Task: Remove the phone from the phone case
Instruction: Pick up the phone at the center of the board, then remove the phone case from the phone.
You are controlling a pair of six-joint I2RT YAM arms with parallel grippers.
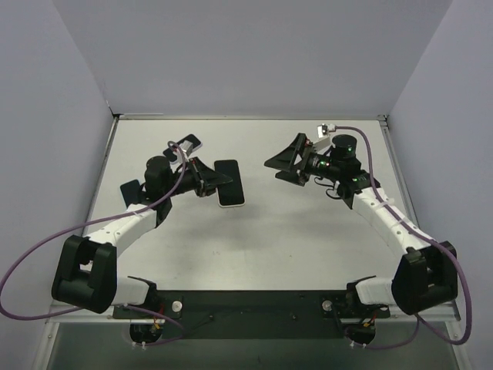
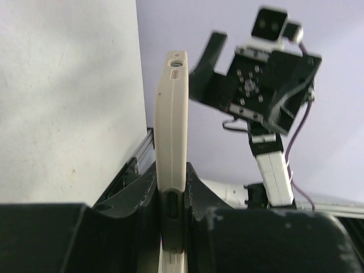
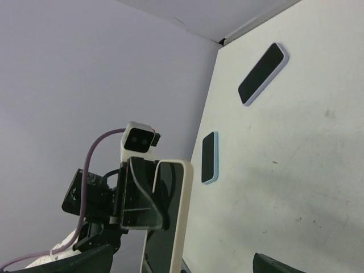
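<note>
A phone with a dark screen in a cream-white case point(image 1: 230, 183) is held off the table by my left gripper point(image 1: 209, 181), which is shut on its flat faces. In the left wrist view the case point(image 2: 169, 125) shows edge-on, standing up between the fingers of the left gripper point(image 2: 170, 199). My right gripper point(image 1: 287, 160) is open and empty, to the right of the phone with a gap between them. In the right wrist view the cased phone point(image 3: 168, 227) stands ahead of the right gripper point(image 3: 182, 264); only the fingertips point(image 3: 278, 264) show at the bottom edge.
Two other dark-screened phones, one in a lavender case and one in a light blue case, lie flat on the white table point(image 3: 296, 170) beyond the left arm, one point(image 3: 263, 74) near the back corner and one point(image 3: 210, 157) closer to the wall. Lavender walls enclose the table at the back and both sides.
</note>
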